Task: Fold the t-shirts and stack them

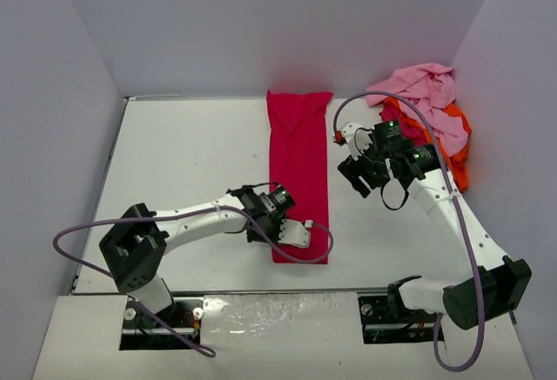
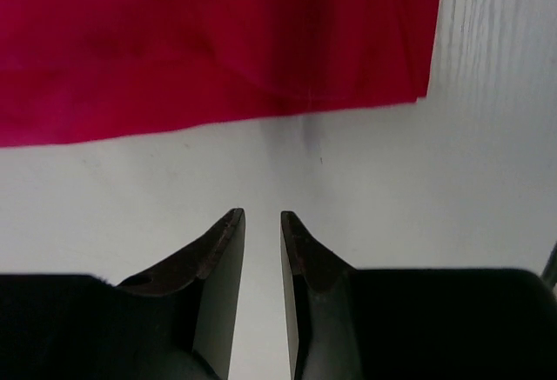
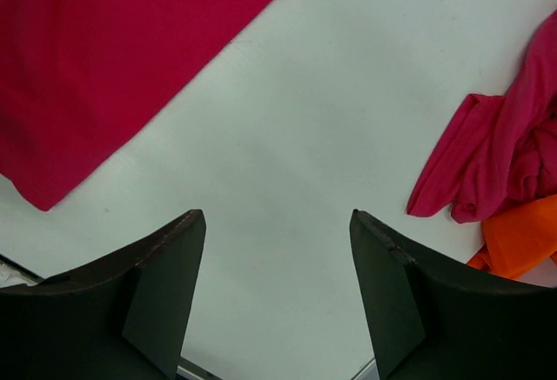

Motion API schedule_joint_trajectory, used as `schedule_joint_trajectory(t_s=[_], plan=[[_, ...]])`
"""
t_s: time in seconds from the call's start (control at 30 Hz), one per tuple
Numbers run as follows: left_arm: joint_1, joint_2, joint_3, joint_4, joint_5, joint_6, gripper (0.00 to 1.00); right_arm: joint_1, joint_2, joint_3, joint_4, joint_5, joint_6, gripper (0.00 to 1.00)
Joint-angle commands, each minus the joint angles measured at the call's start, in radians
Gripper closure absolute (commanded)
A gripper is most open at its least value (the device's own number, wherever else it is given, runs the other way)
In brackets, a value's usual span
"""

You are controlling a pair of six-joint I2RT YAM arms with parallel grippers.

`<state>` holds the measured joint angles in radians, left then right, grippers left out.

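The red shirt (image 1: 299, 171) lay as a long narrow strip down the middle of the table (image 1: 174, 163), with the unfolded pile (image 1: 426, 119) at the far right corner. The left gripper (image 1: 291, 232), jaws nearly closed on nothing, sat at the strip's near left edge; the right gripper (image 1: 374, 171) hung wide open and empty beside its right edge. A one-sided pinch at the near hem risked a skewed fold, since the right arm was not holding the cloth.

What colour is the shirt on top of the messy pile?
Light pink, seen best in the top external view.
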<state>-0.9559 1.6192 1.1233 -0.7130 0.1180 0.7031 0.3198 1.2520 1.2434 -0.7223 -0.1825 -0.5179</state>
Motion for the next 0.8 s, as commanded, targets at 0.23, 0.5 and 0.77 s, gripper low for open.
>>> schedule_joint_trajectory(t_s=[0.23,0.5,0.77], plan=[[-0.109,0.093,0.234,0.072,-0.133,-0.055,0.79,-0.157,-0.039,0.099,0.092,0.001,0.075,0.34],[-0.154,0.117,0.314,-0.052,0.016,-0.089,0.78,-0.228,-0.067,0.052,0.154,0.036,0.096,0.33],[-0.162,0.166,0.328,-0.075,0.156,-0.094,0.77,-0.252,-0.096,0.041,0.156,0.051,0.107,0.33]])
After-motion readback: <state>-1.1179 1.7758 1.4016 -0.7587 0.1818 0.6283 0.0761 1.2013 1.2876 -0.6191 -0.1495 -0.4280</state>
